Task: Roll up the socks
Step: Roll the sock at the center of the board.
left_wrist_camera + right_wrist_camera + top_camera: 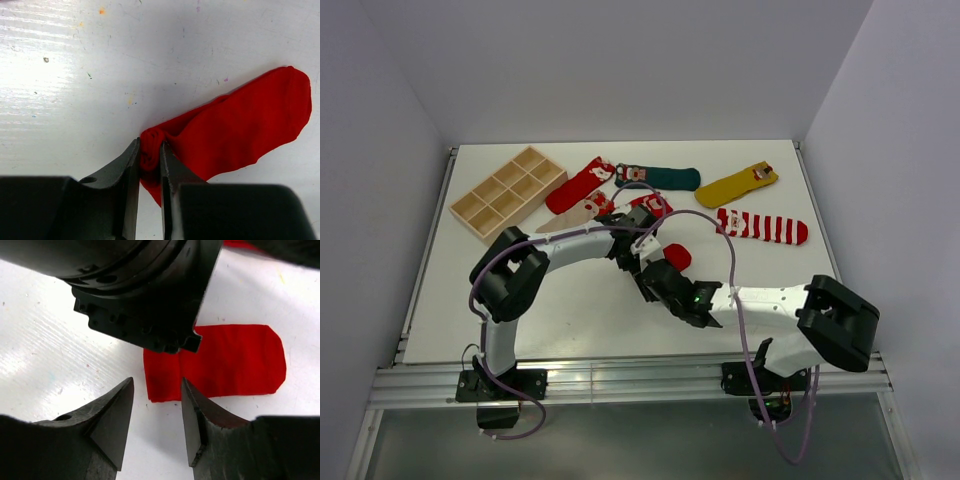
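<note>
A plain red sock point(677, 257) lies flat on the white table near the middle. My left gripper point(642, 252) is shut on its bunched, rolled-up end point(150, 152), and the rest of the sock point(240, 130) stretches away to the right. My right gripper point(657, 277) is open and empty just in front of the sock's near edge point(230, 365), with its fingertips point(157, 385) apart over bare table. The left gripper's black body point(145, 290) hangs over the sock's end in the right wrist view.
A wooden compartment tray point(507, 192) stands at the back left. Other socks lie along the back: red point(578, 185), beige point(570, 215), another red point(648, 205), dark green point(660, 177), mustard point(737, 184), red-and-white striped point(765, 227).
</note>
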